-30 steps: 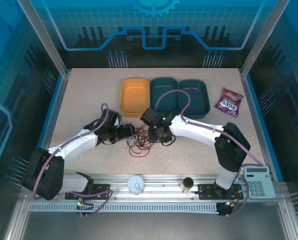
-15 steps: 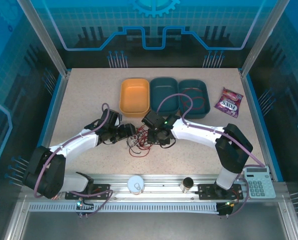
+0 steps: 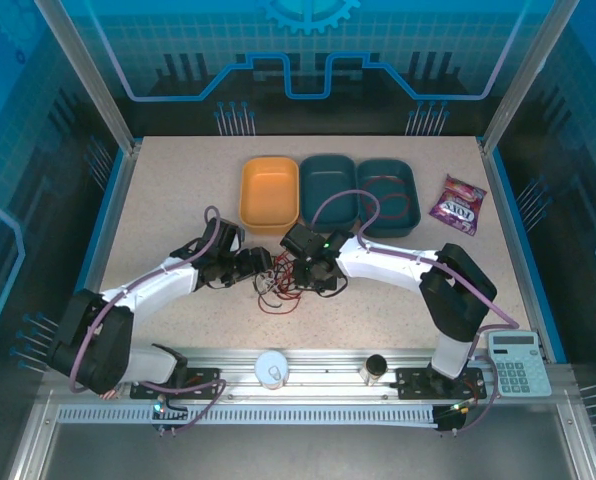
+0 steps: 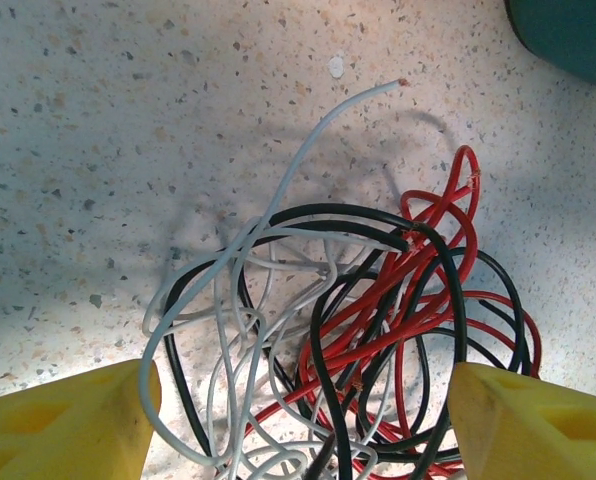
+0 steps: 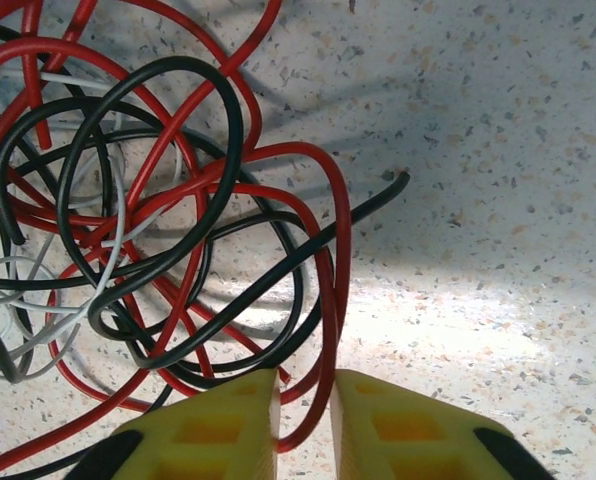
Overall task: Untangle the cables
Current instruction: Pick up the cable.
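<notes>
The tangle of thin wire cables (image 3: 281, 287) lies on the speckled worktop (image 3: 168, 200), midway between its side edges and towards the near one, between my two end effectors. My right end effector (image 5: 305, 385) is nearer the job. It is almost together astride a loop of the thin red cable (image 5: 343, 240), which runs straight ahead from it; whether it pinches the loop I cannot tell. My left end effector (image 4: 298, 385) stands wide apart over the white-grey cable (image 4: 308, 150) and the black cable (image 4: 338, 209), holding nothing.
</notes>
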